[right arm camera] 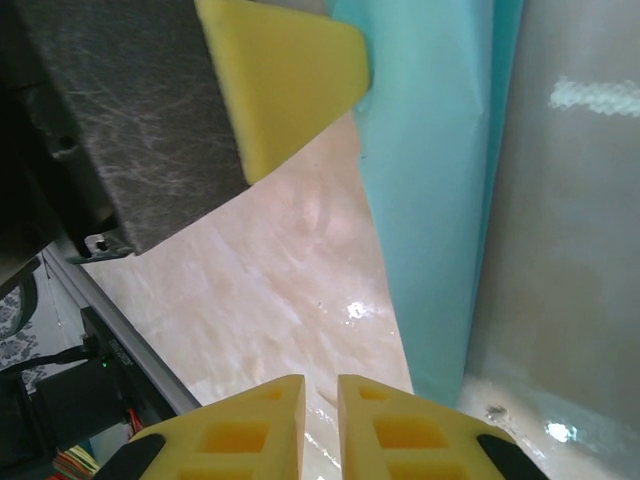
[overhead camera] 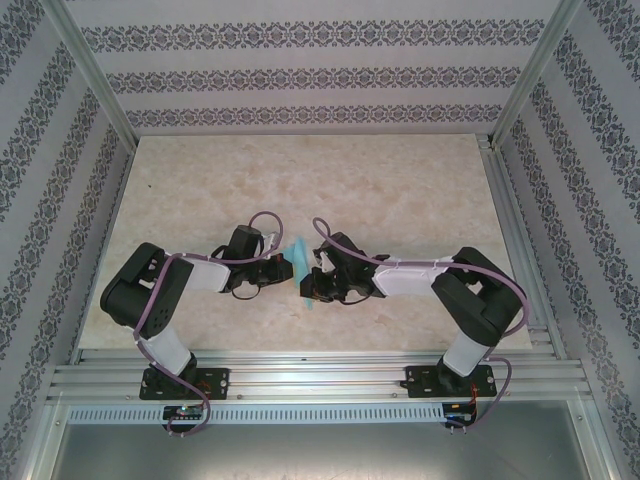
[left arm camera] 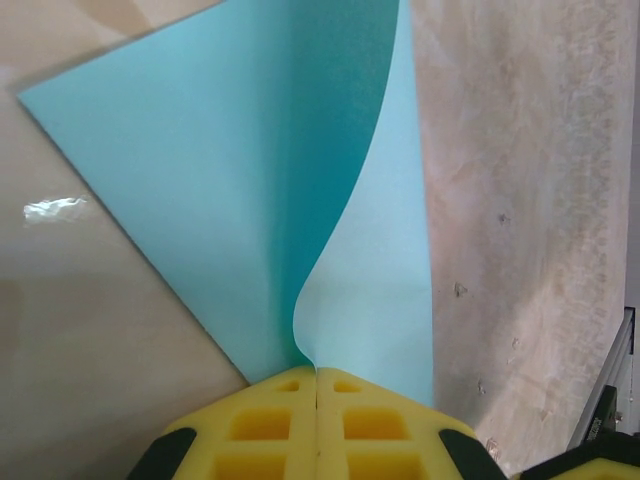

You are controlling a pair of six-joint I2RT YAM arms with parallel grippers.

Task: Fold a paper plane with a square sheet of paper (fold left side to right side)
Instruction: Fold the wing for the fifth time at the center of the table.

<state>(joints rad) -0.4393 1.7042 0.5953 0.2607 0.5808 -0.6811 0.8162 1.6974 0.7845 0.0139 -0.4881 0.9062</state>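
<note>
Where the two arms meet at the middle of the table [overhead camera: 350, 180], the paper [left arm camera: 230, 180] sits between them, showing from above as a small turquoise sliver at the centre of the frame. The left hand [left arm camera: 316, 372] is closed tight; its two yellow fingers press together at the bottom of the left wrist view, with the near end of the paper pinched in the seam between them. From that pinch the paper widens towards the top of the frame; a darker face spreads to a corner at the upper left, and a paler layer curls up along the right, its edge bending in a soft curve down to the grip; marbled table lies on both sides of it.

In the right wrist view the right hand [right arm camera: 320, 400] sits at the bottom edge, its fingers parted by only a narrow slit; bare table shows through the slit, and nothing is held. The paper runs as a tall band down the right half of that frame, narrowing to an end just beside the hand's right-of-frame finger; whether they touch I cannot tell. At the upper left of the same frame one yellow finger [right arm camera: 285, 80] of the left hand juts from a black body, its tip at the paper's edge.
</note>
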